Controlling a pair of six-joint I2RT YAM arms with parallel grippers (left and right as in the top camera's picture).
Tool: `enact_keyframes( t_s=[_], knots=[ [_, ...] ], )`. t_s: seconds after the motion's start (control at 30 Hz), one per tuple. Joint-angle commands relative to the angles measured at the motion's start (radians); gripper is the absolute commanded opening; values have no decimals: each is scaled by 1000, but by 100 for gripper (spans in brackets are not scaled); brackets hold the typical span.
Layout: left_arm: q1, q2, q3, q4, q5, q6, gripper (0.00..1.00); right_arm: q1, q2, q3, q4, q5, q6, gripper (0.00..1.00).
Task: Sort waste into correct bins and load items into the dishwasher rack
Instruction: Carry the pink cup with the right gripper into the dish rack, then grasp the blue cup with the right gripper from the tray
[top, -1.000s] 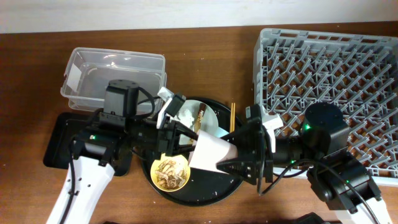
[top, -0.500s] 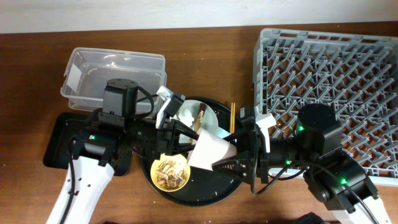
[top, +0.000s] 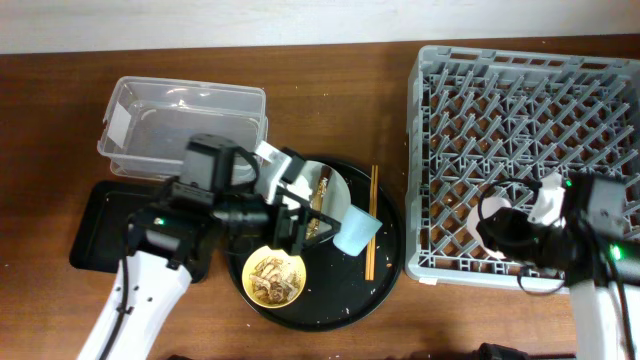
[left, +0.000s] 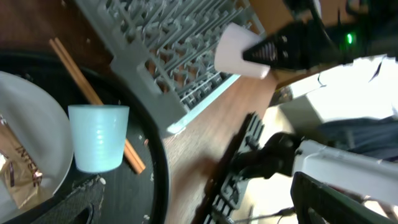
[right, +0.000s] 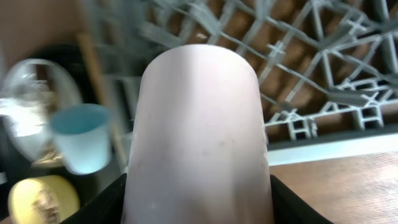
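My right gripper (right: 199, 202) is shut on the pink cup (right: 199, 124) and holds it over the front left corner of the grey dishwasher rack (top: 530, 120). In the overhead view that gripper (top: 503, 232) covers most of the cup. My left gripper (top: 290, 215) stands open over the round black tray (top: 330, 305), holding nothing. The blue cup (top: 355, 232) sits on that tray beside the chopsticks (top: 372, 215). The pale plate (top: 335, 188) carries the brown wrapper (top: 322, 185). The yellow bowl (top: 273, 277) holds crumbly food scraps.
A clear plastic tub (top: 185, 120) stands at the back left. The shallow black rectangular tray (top: 95, 225) lies in front of it, partly under my left arm. The rack's left wall (left: 149, 74) rises right next to the round tray.
My right arm has swung right, carrying the pink cup from above the round tray to the rack's corner. The left gripper has opened, and the blue cup now shows on the tray.
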Motion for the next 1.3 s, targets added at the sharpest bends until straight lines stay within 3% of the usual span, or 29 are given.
enact_keyframes(
  t_s=[0.0, 0.23, 0.27, 0.37, 0.5, 0.57, 0.63, 0.67, 0.73, 0.83, 0.93, 1.03, 1.17, 1.23, 1.27],
  knots=[
    [-123, -2, 11, -18, -235, -6, 95, 30, 200, 113, -46, 122, 6, 48],
    [-241, 1, 11, -39, -376, -21, 95, 119, 439, 217, -13, 122, 5, 48],
    [-243, 2, 11, -39, -376, -21, 95, 119, 439, 217, -10, 125, 5, 61],
    [-245, 5, 11, -38, -402, -21, 94, 119, 437, 220, -4, 123, 5, 81],
    [-314, 35, 11, 20, -588, -25, 92, 120, 394, 302, -85, 60, 5, 86],
    [-355, 86, 11, 60, -658, -60, 91, 137, 315, 335, -112, -54, -68, 85],
    [-367, 141, 11, 64, -728, -169, 89, 245, 232, 334, -116, -198, -226, 80],
    [-363, 147, 11, 64, -752, -229, 83, 346, 220, 334, -111, -200, -241, 77],
    [-341, 116, 43, 31, -760, -270, 82, 503, 238, 307, -43, -192, -240, 70],
    [-293, 8, 146, -132, -782, -273, 82, 651, 331, 266, 90, -108, -240, 69],
    [-236, -146, 229, -311, -813, -272, 84, 701, 495, 265, 188, -92, -272, 67],
    [-223, -270, 231, -361, -813, -272, 84, 699, 643, 265, 200, -104, -349, 62],
    [-224, -316, 231, -375, -813, -272, 84, 700, 712, 264, 208, -155, -397, 60],
    [-224, -310, 231, -387, -809, -272, 84, 700, 723, 264, 209, -157, -397, 51],
    [-224, -310, 231, -389, -809, -272, 84, 701, 723, 261, 201, -172, -397, 39]
  ],
)
